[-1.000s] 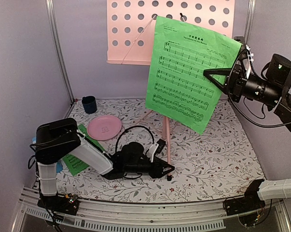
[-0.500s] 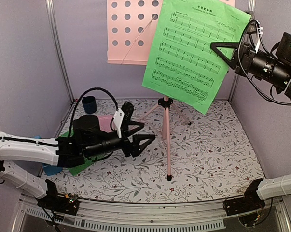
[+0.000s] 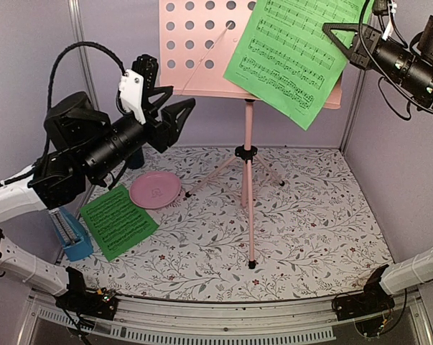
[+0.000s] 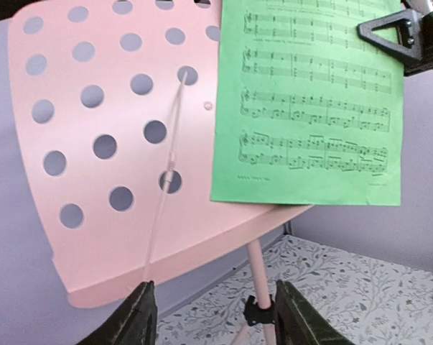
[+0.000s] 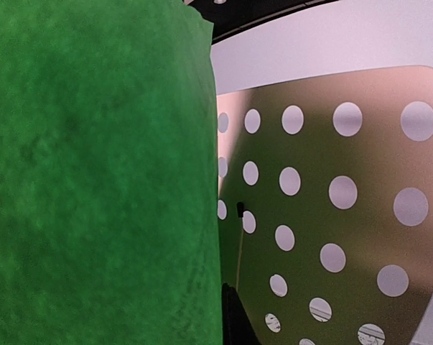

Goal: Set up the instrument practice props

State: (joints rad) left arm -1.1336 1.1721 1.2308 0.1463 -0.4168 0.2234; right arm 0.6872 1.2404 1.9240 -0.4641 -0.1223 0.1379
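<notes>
My right gripper [image 3: 334,34] pinches the green sheet-music page [image 3: 291,50], which hangs tilted in front of the right half of the pink perforated desk [image 3: 194,50]. My left gripper [image 3: 179,102] hovers left of the desk, parted and empty.

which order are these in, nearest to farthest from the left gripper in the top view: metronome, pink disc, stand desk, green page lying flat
1. Stand desk, just right of the left gripper.
2. Pink disc, lying down below it.
3. Green page, flat, further to the near left.
4. Blue metronome, at the far left edge.
</notes>
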